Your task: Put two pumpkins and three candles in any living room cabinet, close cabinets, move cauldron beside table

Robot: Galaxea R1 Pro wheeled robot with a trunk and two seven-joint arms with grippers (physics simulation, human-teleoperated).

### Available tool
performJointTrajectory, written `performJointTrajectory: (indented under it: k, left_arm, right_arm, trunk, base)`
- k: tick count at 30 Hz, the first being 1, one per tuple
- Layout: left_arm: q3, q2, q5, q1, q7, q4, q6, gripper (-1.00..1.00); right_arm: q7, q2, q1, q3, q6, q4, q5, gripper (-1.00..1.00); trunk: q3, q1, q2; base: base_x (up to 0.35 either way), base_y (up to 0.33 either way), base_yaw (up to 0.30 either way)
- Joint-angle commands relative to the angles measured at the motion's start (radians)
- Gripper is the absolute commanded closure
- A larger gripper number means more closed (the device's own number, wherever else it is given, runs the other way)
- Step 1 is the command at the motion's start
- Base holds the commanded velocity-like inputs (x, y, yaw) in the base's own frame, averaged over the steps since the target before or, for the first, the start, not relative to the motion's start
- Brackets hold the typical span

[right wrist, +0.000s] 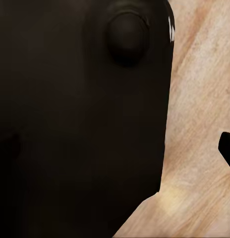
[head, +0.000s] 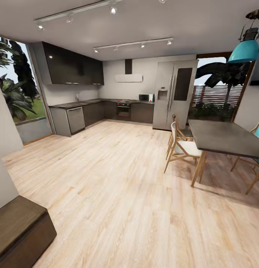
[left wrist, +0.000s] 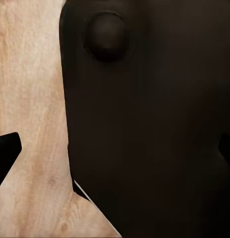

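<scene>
- While I'm driving the base, the head view faces the kitchen end of the room: dark kitchen units (head: 107,111), fridge (head: 174,95), and a dark-topped dining table (head: 224,137) with wooden chairs (head: 183,145) at the right edge of the wood floor (head: 118,193).
- One task thing in sight: the corner of a low dark brown cabinet (head: 19,229), lower left corner of the floor, against the wall. Front not visible, so I cannot tell whether it is closed.
- No pumpkins, candles, cauldron or grey table here; I judge the robot is in transit, facing away from the living-room things.
- Left gripper (left wrist: 115,153): dark fingertips at both edges of the left wrist view, spread apart, nothing between them; released. Behind it, a dark robot body panel (left wrist: 144,124) over floor.
- Right gripper (right wrist: 120,148): one fingertip clear against the floor, the other lost against a dark panel (right wrist: 80,99); looks spread and empty.
- Risks, my judgement:
  - turning left too tightly could clip the cabinet corner, since it sits just beside the base;
  - heading right risks the chairs and table legs;
  - arms tucked close to the body could snag it if I raise them carelessly;
  - mistaking the dining table for the target table would misplace the cauldron.
</scene>
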Motion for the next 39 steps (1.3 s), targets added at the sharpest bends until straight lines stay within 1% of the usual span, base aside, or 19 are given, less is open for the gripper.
performJointTrajectory:
  k: [1,3,6,11,15,22,28,29,31,32,36,39]
  left_arm:
    - [-0.006,0.006,-0.005,0.006,-0.003,-0.006,0.006,-1.00]
    - [-0.013,0.009,-0.006,0.017,-0.003,-0.017,0.011,-1.00]
    - [-0.013,0.010,-0.006,0.019,-0.003,-0.017,0.014,-1.00]
    - [-0.014,0.001,-0.003,0.021,-0.003,-0.027,0.010,-1.00]
    - [-0.011,-0.004,-0.001,0.022,-0.003,-0.027,0.005,-1.00]
    - [-0.006,-0.008,0.005,0.023,-0.005,-0.026,-0.034,-1.00]
    - [-0.005,-0.039,0.009,0.023,-0.005,-0.025,-0.068,-1.00]
    - [-0.005,-0.041,0.009,0.023,-0.005,-0.025,-0.074,-1.00]
    - [-0.004,-0.043,0.011,0.023,-0.005,-0.025,-0.085,-1.00]
    - [-0.004,-0.043,0.013,0.023,-0.004,-0.025,-0.104,-1.00]
    - [0.004,-0.043,0.023,0.023,-0.002,-0.025,-0.103,-1.00]
    - [0.019,-0.043,0.054,0.023,0.000,-0.025,-0.104,-1.00]
  right_arm:
    - [-0.006,-0.004,-0.006,0.006,-0.006,-0.006,0.006,-1.00]
    - [-0.006,-0.003,-0.011,0.007,-0.010,-0.007,0.015,-1.00]
    - [-0.006,-0.003,-0.011,0.007,-0.006,-0.008,0.015,-1.00]
    - [-0.006,-0.001,-0.012,0.016,-0.034,0.004,0.022,-1.00]
    - [-0.009,-0.001,-0.012,0.017,-0.057,0.007,0.020,-1.00]
    - [-0.009,0.001,-0.012,0.018,-0.096,0.008,0.020,-1.00]
    - [-0.009,0.001,-0.012,0.018,-0.130,0.008,0.022,-1.00]
    - [-0.009,0.001,-0.012,0.018,-0.135,0.008,0.023,-1.00]
    - [-0.009,0.002,-0.012,0.019,-0.146,0.008,0.023,-1.00]
    - [-0.009,0.002,-0.012,0.019,-0.230,0.009,0.023,-1.00]
    - [-0.009,0.002,-0.012,0.020,-0.230,0.010,0.023,-1.00]
    - [-0.009,0.002,-0.012,0.020,-0.230,0.010,0.023,-1.00]
  trunk:
    - [-0.001,0.000,-0.001]
    - [-0.001,0.000,-0.001]
    - [-0.001,0.000,-0.001]
    - [-0.001,0.000,-0.001]
    - [-0.001,0.000,-0.001]
    - [-0.002,0.000,-0.001]
    - [-0.004,0.000,-0.001]
    - [-0.005,0.000,-0.001]
    - [0.001,-0.008,0.013]
    - [0.004,-0.012,0.020]
    - [0.015,-0.027,0.048]
    - [0.023,-0.038,0.069]
  base:
    - [0.000,0.000,0.000]
    - [0.000,0.000,0.000]
    - [0.000,0.000,0.000]
    - [0.000,0.000,0.019]
    - [-0.064,0.000,0.182]
    - [-0.196,-0.012,0.245]
    - [-0.130,-0.004,0.261]
    - [-0.037,-0.001,0.262]
    - [-0.017,0.000,0.262]
    - [-0.010,0.000,0.262]
    - [-0.004,0.000,0.262]
    - [-0.001,0.000,0.262]
